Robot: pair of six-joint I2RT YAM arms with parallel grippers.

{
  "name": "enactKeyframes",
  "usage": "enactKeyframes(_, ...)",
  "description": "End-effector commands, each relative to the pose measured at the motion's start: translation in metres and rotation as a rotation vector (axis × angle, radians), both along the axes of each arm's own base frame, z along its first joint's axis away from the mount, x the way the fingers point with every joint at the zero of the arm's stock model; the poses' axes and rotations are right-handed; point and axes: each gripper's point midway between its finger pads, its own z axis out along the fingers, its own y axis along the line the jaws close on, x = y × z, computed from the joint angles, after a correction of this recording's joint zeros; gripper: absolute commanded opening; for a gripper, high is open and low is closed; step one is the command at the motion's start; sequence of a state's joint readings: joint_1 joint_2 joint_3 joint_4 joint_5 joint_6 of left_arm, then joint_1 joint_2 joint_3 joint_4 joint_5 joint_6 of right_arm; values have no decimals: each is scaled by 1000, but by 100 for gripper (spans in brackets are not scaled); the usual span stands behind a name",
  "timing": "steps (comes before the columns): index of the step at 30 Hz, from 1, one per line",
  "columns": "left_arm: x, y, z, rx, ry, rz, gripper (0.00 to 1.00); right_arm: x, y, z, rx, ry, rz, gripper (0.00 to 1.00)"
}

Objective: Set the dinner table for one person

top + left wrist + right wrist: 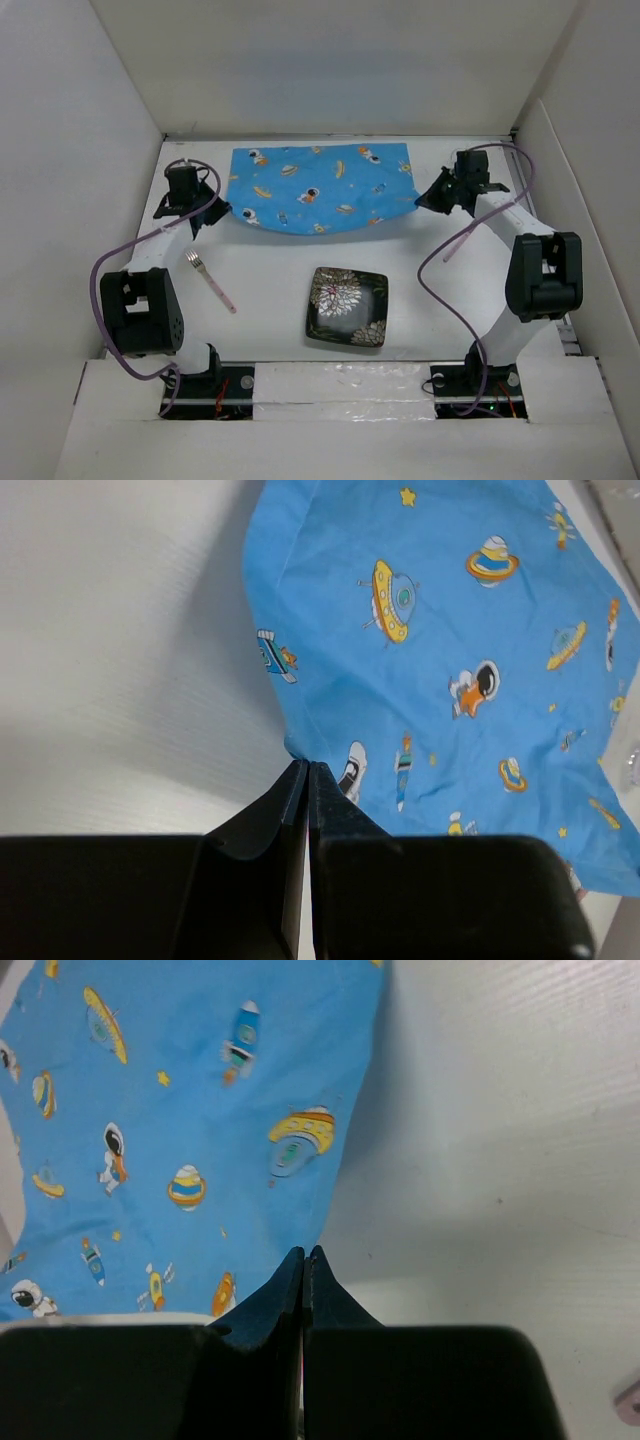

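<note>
Closest to the wrist cameras, the left gripper (306, 770) was clamped on one corner of the placemat (450, 650), and the right gripper (303, 1253) was pinched tight on the opposite corner. From above, the placemat was held up off the table across the upper middle of the frame, its lower edge wavy. The plate (347, 307) sat at lower centre, with the fork (210, 278) to its left. We judged the placemat was being spread. Both arms should draw apart evenly to take out the slack, then lower together, so it lands flat and square before either lets go.
</note>
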State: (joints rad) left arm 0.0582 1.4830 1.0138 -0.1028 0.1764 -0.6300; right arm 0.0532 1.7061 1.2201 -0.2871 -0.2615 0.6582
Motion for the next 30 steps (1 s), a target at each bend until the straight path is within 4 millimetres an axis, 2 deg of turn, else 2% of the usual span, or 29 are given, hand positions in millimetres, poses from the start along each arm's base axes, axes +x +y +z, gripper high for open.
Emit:
enactKeyframes(1,5,3,-4,32,-53,-12,0,2,0,10,-28,-68,16,0)
enactKeyframes(4,-10,4,-25,44,-3,-18,0,-13,-1,-9,-56,-16,14,0)
enactKeyframes(6,-14,3,-31,49,-4,-24,0,-20,-4,-11,-69,-13,8,0)
enactKeyframes(8,-26,3,-46,51,33,-22,0,-34,-8,-24,-87,23,5,0)
enactKeyframes(10,-38,3,-60,53,71,-25,0,-42,-10,-26,-96,26,3,0)
enactKeyframes(11,-45,4,-65,61,89,-27,0,-56,-11,-36,-100,55,8,0)
enactKeyframes(13,-52,4,-73,61,108,-24,0,-61,-11,-38,-100,62,9,0)
enactKeyframes(14,-60,4,-77,60,137,-26,0,-70,-11,-46,-101,82,13,0)
enactKeyframes(22,-97,6,-85,74,209,-13,0,-109,-20,-58,-104,138,-2,0)
enactKeyframes(30,-120,5,-83,73,227,-14,0,-124,-31,-71,-126,184,-20,0)
